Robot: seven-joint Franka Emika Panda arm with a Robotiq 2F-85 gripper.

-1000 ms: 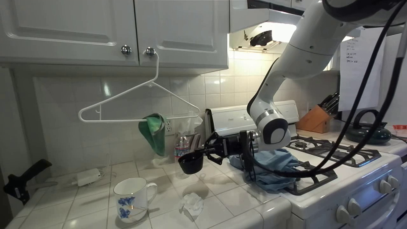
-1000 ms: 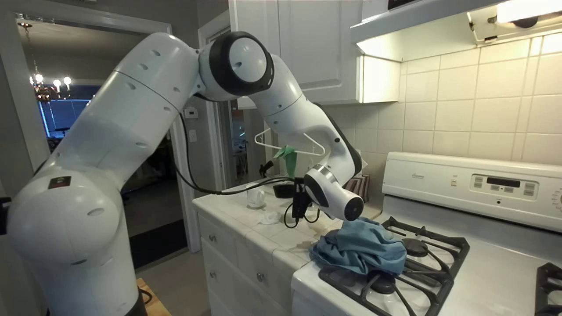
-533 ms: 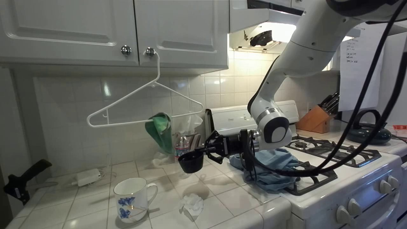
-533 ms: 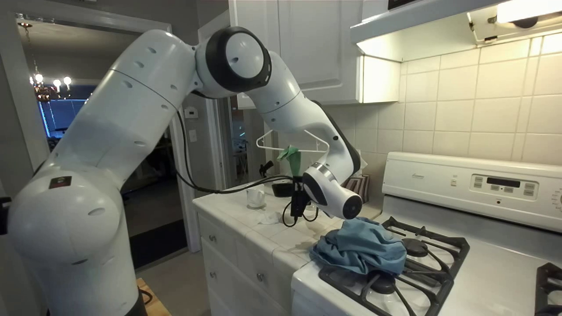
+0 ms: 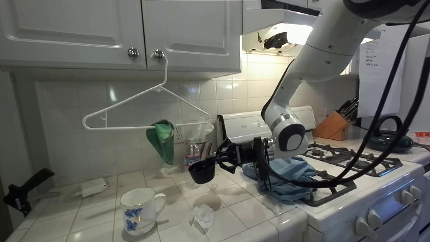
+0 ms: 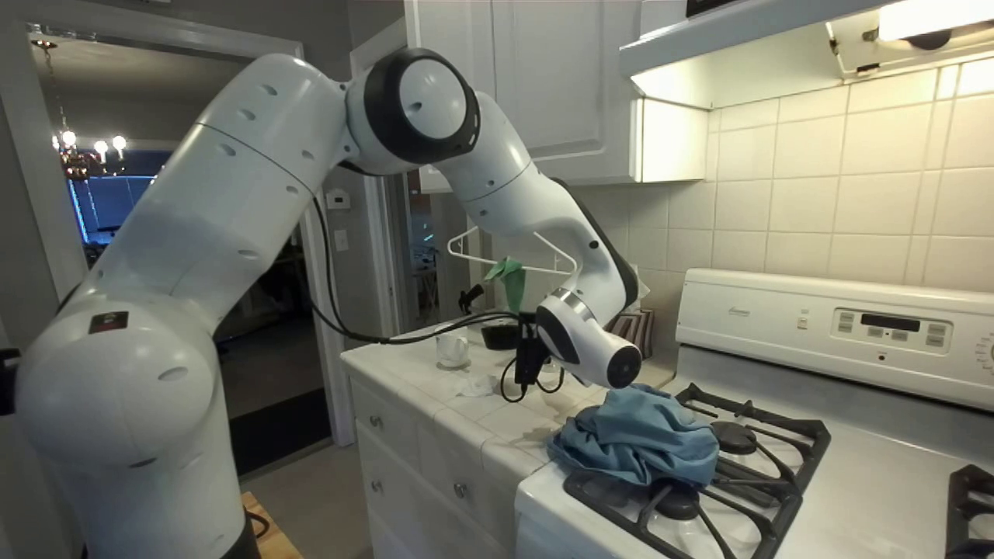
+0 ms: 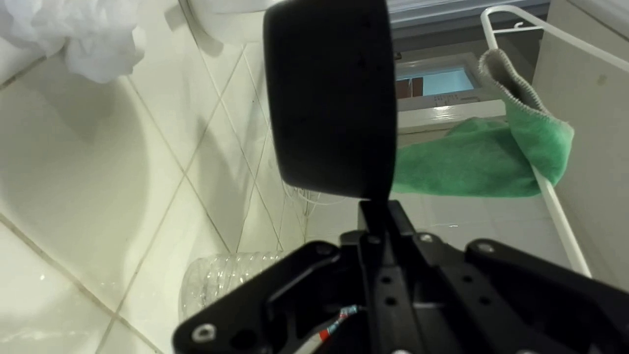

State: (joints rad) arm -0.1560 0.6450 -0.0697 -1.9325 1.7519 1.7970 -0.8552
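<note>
My gripper (image 5: 216, 158) is shut on the short handle of a small black cup (image 5: 202, 172), which it holds tilted above the tiled counter. In the wrist view the fingertips meet at the cup's (image 7: 331, 103) lower edge; the handle itself is mostly hidden between them. Beyond the cup, to the left in an exterior view, a white hanger (image 5: 121, 128) hangs by its hook from a cabinet knob (image 5: 158, 54). A green cloth (image 5: 163, 143) is draped over its lower bar, apart from the cup. The wrist view shows the same cloth (image 7: 467, 167) right of the cup.
On the counter stand a flowered white mug (image 5: 137, 211), crumpled white tissue (image 5: 204, 216) and a clear bottle (image 5: 192, 158) close behind the cup. A blue cloth (image 6: 637, 439) lies on the stove beneath the wrist. A white charger (image 5: 93, 187) sits near the wall.
The hanger with the green cloth swung to the right half a second ago and is now back left, near where it hung before. The arm and cup have barely shifted.
</note>
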